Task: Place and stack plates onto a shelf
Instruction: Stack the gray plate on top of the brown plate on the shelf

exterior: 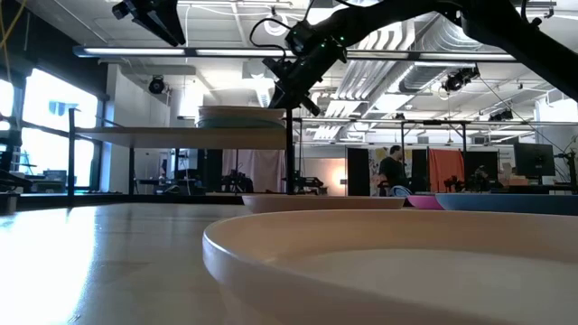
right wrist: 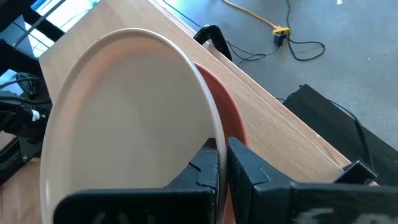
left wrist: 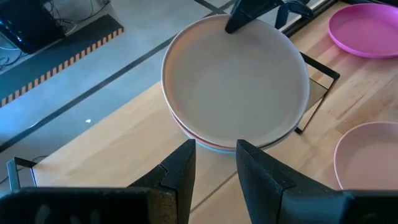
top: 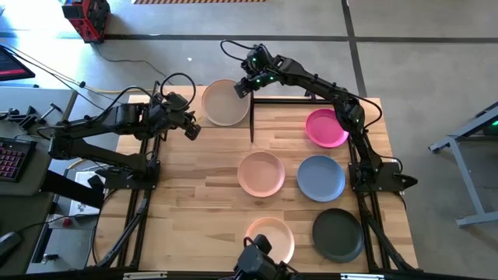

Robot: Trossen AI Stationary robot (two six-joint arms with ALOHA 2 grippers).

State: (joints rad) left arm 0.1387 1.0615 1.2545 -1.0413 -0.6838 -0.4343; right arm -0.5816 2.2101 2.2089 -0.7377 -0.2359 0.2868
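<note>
Right arm at the stack on the shelf

The right gripper [top: 243,87], fingers pressed together, sits at the rim of the round matte beige plate [top: 224,102] topping the light-wood shelf [top: 226,124] stack; the left gripper [top: 189,128], fingers spread, waits just beside.

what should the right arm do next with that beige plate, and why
Probably open the right tool and back away. Its fingers are shut on the rim of the beige plate, which already seems to sit on the stack on the shelf. The left tool waits open beside it.
</note>
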